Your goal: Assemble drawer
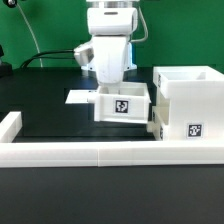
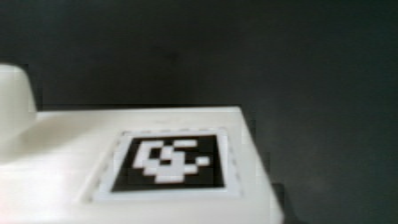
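Note:
In the exterior view a small white tray (image 1: 122,104) with a black-and-white tag on its near face is held by my gripper above the black mat. It is close against the left side of the tall white shell (image 1: 188,100), which carries its own tag low on its front. A second white piece (image 1: 157,123) juts out low between the two. My gripper (image 1: 108,87) hangs straight over the tray's rear left edge, and its fingertips are hidden behind the tray wall. The wrist view shows the tray's tagged face (image 2: 169,160) at the lower left, very close. No fingers show there.
A low white wall (image 1: 90,152) edges the mat along the front and at the exterior view's left. The marker board (image 1: 80,97) lies flat behind the tray. A white rounded shape (image 2: 11,100) sits at the wrist view's edge. Cables and a green backdrop are behind the arm.

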Tool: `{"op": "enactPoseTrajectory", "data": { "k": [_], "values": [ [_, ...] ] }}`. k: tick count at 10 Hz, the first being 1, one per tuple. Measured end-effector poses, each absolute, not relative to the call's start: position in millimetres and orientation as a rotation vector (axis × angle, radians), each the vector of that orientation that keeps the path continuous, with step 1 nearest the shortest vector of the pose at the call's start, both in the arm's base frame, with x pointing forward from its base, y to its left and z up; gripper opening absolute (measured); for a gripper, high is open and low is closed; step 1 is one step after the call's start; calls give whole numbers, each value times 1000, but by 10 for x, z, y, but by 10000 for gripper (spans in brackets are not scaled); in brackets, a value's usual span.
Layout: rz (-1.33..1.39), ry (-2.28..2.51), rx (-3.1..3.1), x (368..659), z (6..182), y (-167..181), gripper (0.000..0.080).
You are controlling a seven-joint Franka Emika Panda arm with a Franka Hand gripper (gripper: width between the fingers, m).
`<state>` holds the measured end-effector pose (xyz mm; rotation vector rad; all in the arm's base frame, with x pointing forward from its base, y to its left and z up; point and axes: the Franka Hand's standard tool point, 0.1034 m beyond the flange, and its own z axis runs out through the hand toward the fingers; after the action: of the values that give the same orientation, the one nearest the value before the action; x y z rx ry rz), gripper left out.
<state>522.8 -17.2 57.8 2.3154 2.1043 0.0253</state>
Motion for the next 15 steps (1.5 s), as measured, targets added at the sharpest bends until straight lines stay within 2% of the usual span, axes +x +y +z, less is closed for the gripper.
{"op": "enactPoseTrajectory", "data": {
  "k": [2, 15],
  "values": [
    [19, 2149, 2255, 5275, 573, -76, 42],
    [-15, 2156, 2268, 5277, 600, -55, 42]
  ]
}}
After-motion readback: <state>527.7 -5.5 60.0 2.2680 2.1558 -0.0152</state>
